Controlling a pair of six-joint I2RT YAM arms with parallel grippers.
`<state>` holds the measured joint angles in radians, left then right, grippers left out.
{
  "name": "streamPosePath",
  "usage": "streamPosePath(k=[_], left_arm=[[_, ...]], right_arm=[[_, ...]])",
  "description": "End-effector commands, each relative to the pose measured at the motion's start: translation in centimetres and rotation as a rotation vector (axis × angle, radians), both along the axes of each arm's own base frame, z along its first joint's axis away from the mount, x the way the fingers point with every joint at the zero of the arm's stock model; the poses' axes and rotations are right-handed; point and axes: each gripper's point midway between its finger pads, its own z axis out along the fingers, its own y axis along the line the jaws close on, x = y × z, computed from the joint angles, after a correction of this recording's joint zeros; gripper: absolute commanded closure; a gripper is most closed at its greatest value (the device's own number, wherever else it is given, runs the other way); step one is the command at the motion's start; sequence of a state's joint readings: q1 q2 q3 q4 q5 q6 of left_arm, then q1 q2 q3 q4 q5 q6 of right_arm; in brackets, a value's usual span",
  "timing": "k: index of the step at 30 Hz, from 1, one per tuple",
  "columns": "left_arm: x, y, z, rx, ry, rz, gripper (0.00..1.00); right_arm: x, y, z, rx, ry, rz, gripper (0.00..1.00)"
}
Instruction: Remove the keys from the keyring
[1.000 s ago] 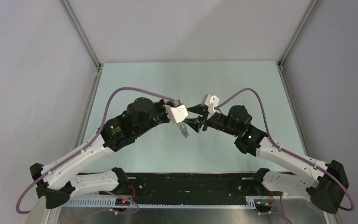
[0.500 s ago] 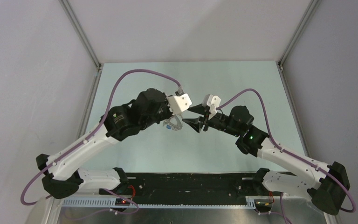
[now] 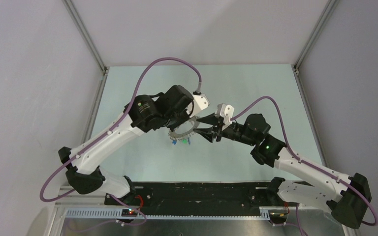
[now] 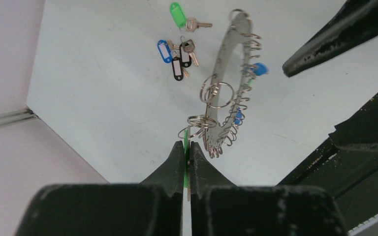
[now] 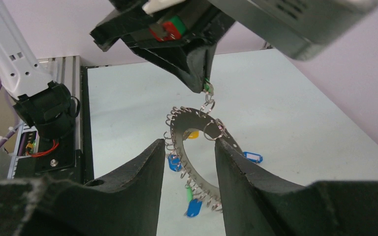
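Near edge: both arm bases sit on a black plate [image 3: 202, 191], and from there you see the arms reach inward and meet above the middle of the table [image 3: 256, 83]. The left gripper [image 4: 187, 146] points downward with its jaws clenched on a green tag [image 4: 185, 164], of which only a thin sliver shows between the fingers. From that tag a few small split rings [image 4: 203, 121] lead to the keyring [image 4: 229, 78], which hangs tilted and clear of the table, just below the left gripper. In the overhead view it lies just left of the right gripper [image 5: 189, 142]. Wire loops line its outer edge, and keys hang from it by their tags. You can pick out a yellow tag [image 5: 192, 134] through the hole, a blue tag [image 5: 173, 162] on the left side in the right wrist view, and a second blue tag [image 5: 193, 207] at the bottom. The right gripper lies roughly level and points left, its jaws released and standing apart. In its own camera the arc of the keyring shows in the gap between the fingers [image 5: 138, 187], but you cannot tell whether either finger touches it. On the table, well apart from the ring, loose keys [image 4: 185, 56] lie in a small group. They include a green-tagged key [image 4: 178, 14], a blue-tagged key [image 4: 164, 50] and a black-tagged key [image 4: 177, 69].
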<state>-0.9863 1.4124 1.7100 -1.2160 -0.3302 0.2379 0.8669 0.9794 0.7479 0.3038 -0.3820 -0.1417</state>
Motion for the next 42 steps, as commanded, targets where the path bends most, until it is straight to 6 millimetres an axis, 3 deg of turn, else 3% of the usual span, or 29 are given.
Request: streamPosePath(k=[1,12,42], left_arm=[[-1.0,-0.4,1.6,-0.062,0.034,0.008,1.00],[-1.7,-0.6,2.2,-0.081,0.060,-0.015,1.00],[-2.0,-1.8,2.8,-0.119,0.096,-0.035,1.00]], right_arm=[[-0.7,0.5,1.1,0.023,-0.061,0.036,0.54],[0.2,2.3,-0.1,0.025,-0.077,0.026,0.55],[1.8,5.1,-0.2,0.130,-0.046,0.029,0.55]])
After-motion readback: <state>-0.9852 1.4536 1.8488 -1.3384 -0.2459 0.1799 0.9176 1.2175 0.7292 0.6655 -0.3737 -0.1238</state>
